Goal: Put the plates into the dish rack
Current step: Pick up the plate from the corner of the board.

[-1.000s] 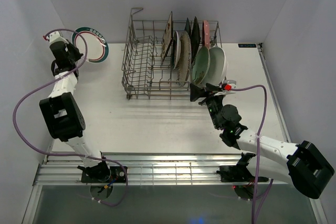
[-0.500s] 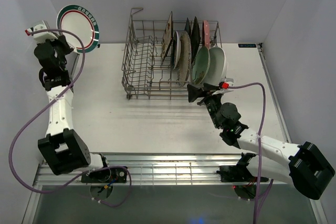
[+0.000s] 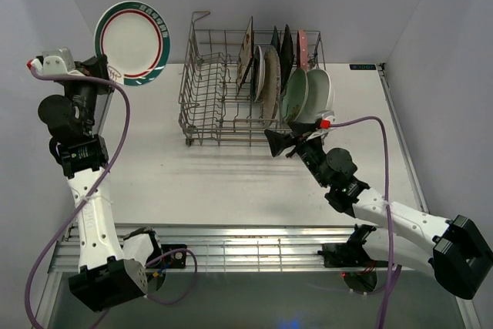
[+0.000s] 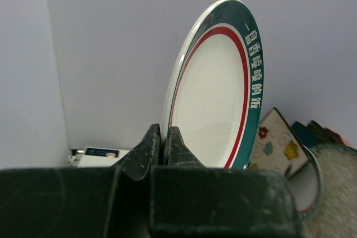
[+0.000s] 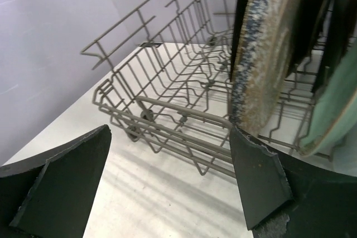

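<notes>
Aloft, left hand (image 4: 164,139) pinches plate (image 4: 215,98) by edge; dish rack (image 3: 208,94) apart.

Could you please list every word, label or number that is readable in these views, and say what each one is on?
On the green-and-red-rimmed plate: a row of white Chinese-looking characters along its green rim; I cannot read them reliably.
On the small dark label at the far edge of the table: too small to read.
No other readable text.

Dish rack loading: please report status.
Left gripper shut on green-rimmed plate, held high. Right gripper open, empty, near dish rack. Nothing seen in the way.
</notes>
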Robot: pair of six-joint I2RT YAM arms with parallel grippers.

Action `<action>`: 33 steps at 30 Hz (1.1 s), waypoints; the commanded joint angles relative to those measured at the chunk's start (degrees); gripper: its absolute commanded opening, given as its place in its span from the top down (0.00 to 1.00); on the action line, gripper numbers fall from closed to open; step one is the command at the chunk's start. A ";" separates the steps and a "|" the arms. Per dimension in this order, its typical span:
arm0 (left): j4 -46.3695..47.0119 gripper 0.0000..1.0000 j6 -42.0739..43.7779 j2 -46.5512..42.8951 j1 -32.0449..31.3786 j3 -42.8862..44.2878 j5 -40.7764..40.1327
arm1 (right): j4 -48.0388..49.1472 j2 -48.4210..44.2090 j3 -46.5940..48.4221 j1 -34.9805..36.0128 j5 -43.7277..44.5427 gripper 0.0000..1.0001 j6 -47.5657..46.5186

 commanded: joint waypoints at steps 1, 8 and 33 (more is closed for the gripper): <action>-2.90 1.00 -4.65 -1.02 0.11 0.03 11.53 | 0.55 -1.33 3.49 0.04 -8.93 0.08 -1.77; -4.57 1.00 -10.63 -2.96 0.02 -1.73 24.11 | 1.34 -3.00 3.14 0.04 -17.37 0.04 -1.59; -2.99 1.00 -11.25 -6.83 -15.80 -14.12 36.27 | 17.49 1.22 0.17 -0.49 -29.25 0.03 7.98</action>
